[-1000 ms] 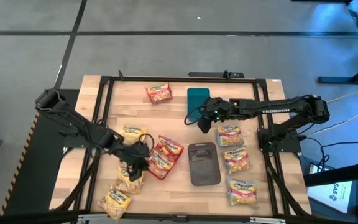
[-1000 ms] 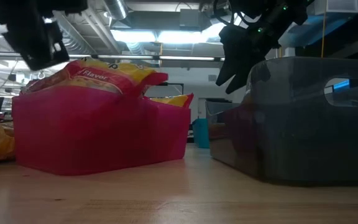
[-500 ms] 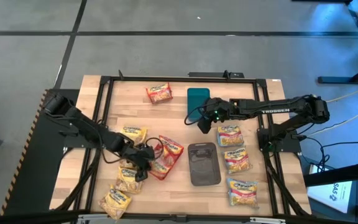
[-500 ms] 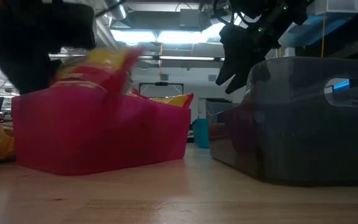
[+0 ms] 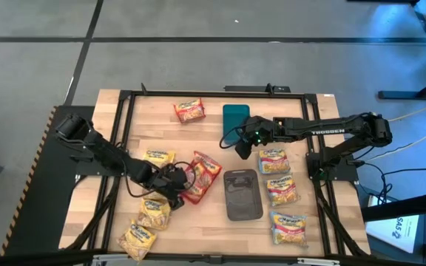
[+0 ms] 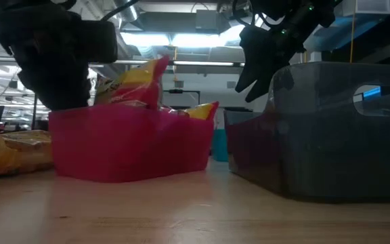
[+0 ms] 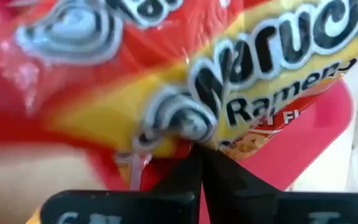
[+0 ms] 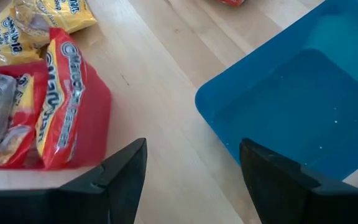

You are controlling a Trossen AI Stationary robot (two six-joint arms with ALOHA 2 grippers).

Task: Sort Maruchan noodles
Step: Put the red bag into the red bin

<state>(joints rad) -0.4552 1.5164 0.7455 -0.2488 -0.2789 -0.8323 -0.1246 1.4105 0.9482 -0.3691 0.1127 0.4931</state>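
Observation:
My left gripper [image 5: 174, 183] is shut at the near-left side of the pink tray [image 5: 187, 198], on a red Maruchan packet [image 7: 229, 93] that stands up out of the tray [image 6: 127, 142]. Another red packet [image 5: 188, 111] lies near the far edge. Yellow packets [image 5: 154, 213] lie near-left, and blue-and-pink packets [image 5: 279, 188] lie on the right. My right gripper [image 5: 241, 150] hangs open above the table between the teal tray [image 5: 235, 114] and the grey tray [image 5: 242, 196], touching nothing. My left gripper pinches the red packet by its crinkled edge [image 7: 185, 134] between the two shut fingers, coming from the table's left. The packet stands tilted up in the pink tray [image 7: 303, 137], its upper part above the rim. One layer or several, I cannot tell.
The teal tray [image 8: 303, 112] stands far of centre and the grey tray [image 6: 330, 129] near of centre. A black frame runs round the tabletop. Bare wood shows between the pink tray and the teal tray.
My left gripper has moved toward the table's right and far edge and has shut. The pink tray has slid to the right and turned a little. The red packet in it now stands more upright.

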